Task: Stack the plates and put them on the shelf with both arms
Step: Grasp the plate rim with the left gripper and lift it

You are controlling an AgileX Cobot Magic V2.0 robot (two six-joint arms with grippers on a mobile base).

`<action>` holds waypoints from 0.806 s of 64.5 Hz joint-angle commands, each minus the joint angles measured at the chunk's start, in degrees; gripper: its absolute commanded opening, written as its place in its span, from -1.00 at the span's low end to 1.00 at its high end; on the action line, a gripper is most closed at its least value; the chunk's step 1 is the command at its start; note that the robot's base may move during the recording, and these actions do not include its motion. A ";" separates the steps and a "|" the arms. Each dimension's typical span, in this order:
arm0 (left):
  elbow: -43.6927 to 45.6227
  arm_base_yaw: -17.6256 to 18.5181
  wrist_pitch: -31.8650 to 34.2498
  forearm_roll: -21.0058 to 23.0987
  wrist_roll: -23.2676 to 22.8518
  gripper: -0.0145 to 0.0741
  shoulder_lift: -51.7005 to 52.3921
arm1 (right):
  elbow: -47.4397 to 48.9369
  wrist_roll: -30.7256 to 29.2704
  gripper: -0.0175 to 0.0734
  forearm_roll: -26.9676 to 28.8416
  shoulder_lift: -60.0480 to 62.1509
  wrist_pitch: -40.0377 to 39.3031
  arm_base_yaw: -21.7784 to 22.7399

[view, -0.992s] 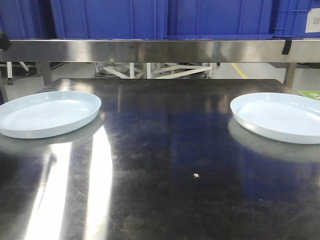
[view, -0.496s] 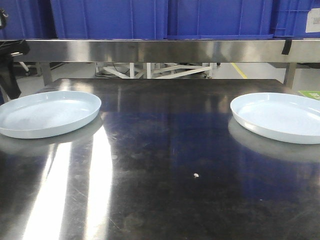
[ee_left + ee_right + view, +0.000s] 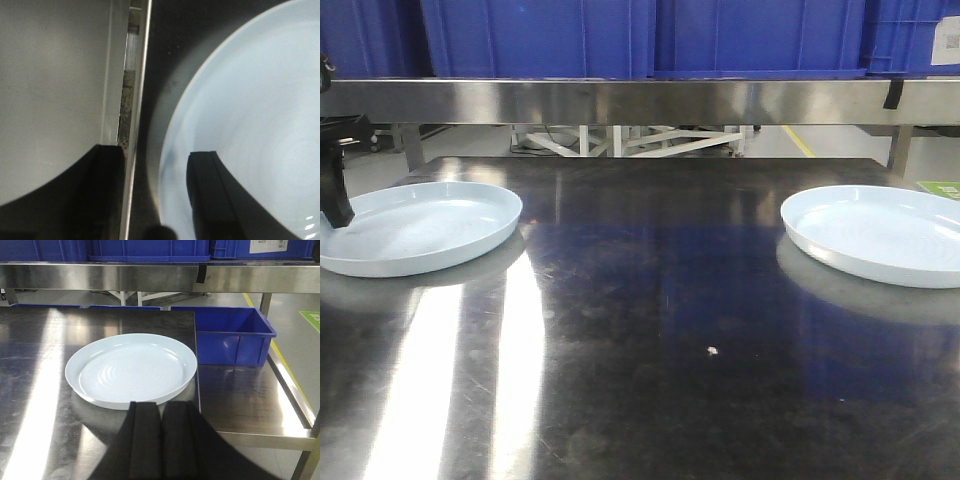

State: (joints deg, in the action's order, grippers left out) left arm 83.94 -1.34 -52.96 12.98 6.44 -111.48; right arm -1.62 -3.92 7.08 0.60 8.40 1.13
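Got one glossy pale bluish-white round plate (image 3: pixel 415 228) on the dark steel counter's (image 3: pixel 650 300) left side, twin (image 3: pixel 880 232) well apart at right. Caught black left hand (image 3: pixel 155 155) spread wide across the first's rim, right hand (image 3: pixel 160 407) pinched closed near the twin.

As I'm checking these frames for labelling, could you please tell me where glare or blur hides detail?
Front view: a broad white glare streak runs down the tabletop beside the left plate; otherwise sharp. Left wrist view: close and soft, with that plate's rim and the left gripper blurred. Right wrist view: the right plate is sharp, with glare on the tabletop to its left.
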 commanded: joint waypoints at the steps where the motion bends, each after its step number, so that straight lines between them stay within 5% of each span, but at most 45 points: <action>1: 1.81 0.01 0.80 0.76 -0.24 0.16 3.11 | -0.07 -0.46 -0.49 -0.25 1.13 -4.57 0.21; 52: 1.81 0.50 -0.32 0.76 -0.24 -0.39 1.91 | -0.07 -0.46 -0.49 -0.25 1.13 -4.57 0.21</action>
State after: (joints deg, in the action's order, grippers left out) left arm 83.94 -1.24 -53.19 12.98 6.44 -112.55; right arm -1.62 -3.92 7.08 0.60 8.40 1.13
